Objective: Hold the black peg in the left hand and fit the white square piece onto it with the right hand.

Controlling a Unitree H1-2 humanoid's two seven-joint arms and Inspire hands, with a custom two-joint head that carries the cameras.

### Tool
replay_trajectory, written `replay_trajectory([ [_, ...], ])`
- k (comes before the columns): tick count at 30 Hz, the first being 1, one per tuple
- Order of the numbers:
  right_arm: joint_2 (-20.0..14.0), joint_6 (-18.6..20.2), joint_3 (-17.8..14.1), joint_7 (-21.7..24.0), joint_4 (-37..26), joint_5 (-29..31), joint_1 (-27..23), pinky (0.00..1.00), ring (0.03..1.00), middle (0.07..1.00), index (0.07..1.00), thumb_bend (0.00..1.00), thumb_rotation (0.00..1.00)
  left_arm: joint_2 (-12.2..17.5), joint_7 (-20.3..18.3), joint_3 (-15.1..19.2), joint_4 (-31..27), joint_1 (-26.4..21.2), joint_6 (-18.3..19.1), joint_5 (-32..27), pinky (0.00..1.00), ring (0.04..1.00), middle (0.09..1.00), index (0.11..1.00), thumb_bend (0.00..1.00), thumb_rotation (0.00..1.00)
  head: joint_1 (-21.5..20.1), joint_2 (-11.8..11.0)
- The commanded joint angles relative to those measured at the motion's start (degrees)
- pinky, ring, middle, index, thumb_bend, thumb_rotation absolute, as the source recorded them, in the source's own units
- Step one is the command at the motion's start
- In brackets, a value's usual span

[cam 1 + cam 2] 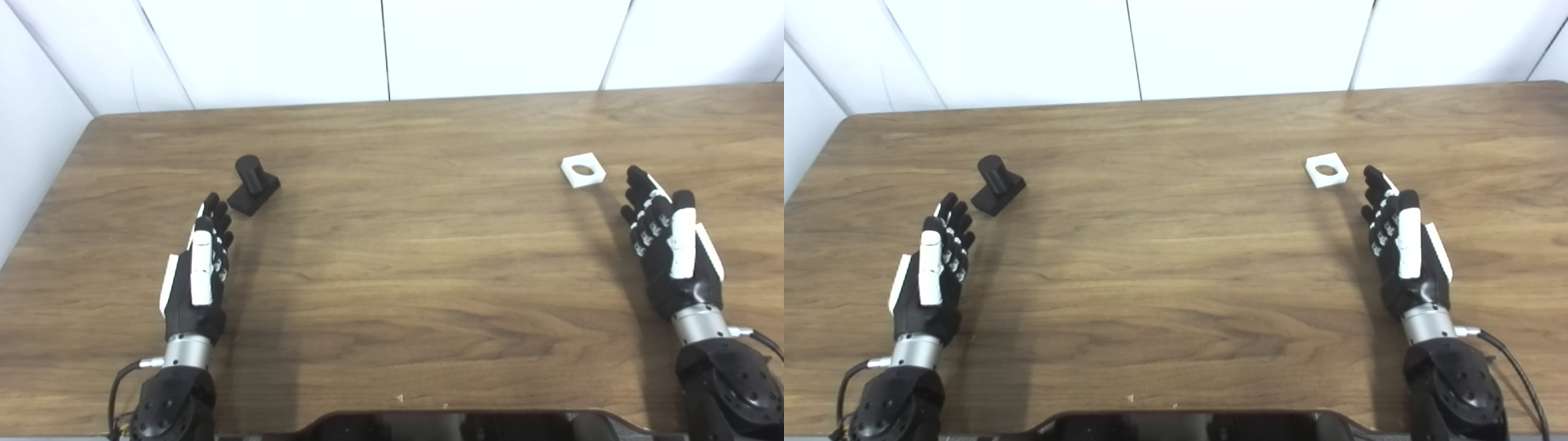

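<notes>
Both robot hands were seen released and holding nothing, fingers extended: the left hand [196,269] at the lower left of the frame, the right hand [670,245] at the right edge. Just beyond the left fingertips, apart from them, the black plastic peg on its square base [253,185] was found upright on the brown wooden table [416,257]. The white square piece with a round hole [583,169] lay flat at the upper right, near the right fingertips but untouched.

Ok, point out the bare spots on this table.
The wide middle of the table, between the black peg and the white square, is bare. Each robot hand, left and right, crowds its own side.
</notes>
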Motion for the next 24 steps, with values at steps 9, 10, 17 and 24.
replay_trajectory([
  [9,-0.46,-1.81,-0.3,0.08,-1.61,0.36,-1.94,1.0,1.0,0.986,0.922,0.68,1.0,1.39,-0.48,-0.29,-1.37,-0.39,-1.79,0.13,1.0,1.0,1.0,1.0,0.5,1.0,-0.06,0.11],
  [10,-0.48,-1.79,-0.3,0.11,-1.61,0.39,-1.93,1.0,1.0,0.986,0.923,0.68,1.0,1.41,-0.54,-0.32,-1.28,-0.42,-1.85,0.06,1.0,1.0,1.0,1.0,0.5,1.0,-0.06,0.11],
  [17,-0.4,-2.15,-0.25,0.18,-1.21,0.41,-2.08,1.0,1.0,0.983,0.919,0.67,1.0,1.64,-0.54,-0.52,-1.21,-0.58,-1.84,0.41,1.0,1.0,1.0,1.0,0.48,1.0,0.22,-0.08],
  [24,-0.63,-2.89,-0.13,0.53,-0.42,0.26,-2.22,1.0,1.0,0.983,0.917,0.66,1.0,2.46,2.72,-1.83,-2.8,-1.73,1.67,9.08,1.0,1.0,1.0,1.0,0.54,0.74,0.9,-0.52],
])
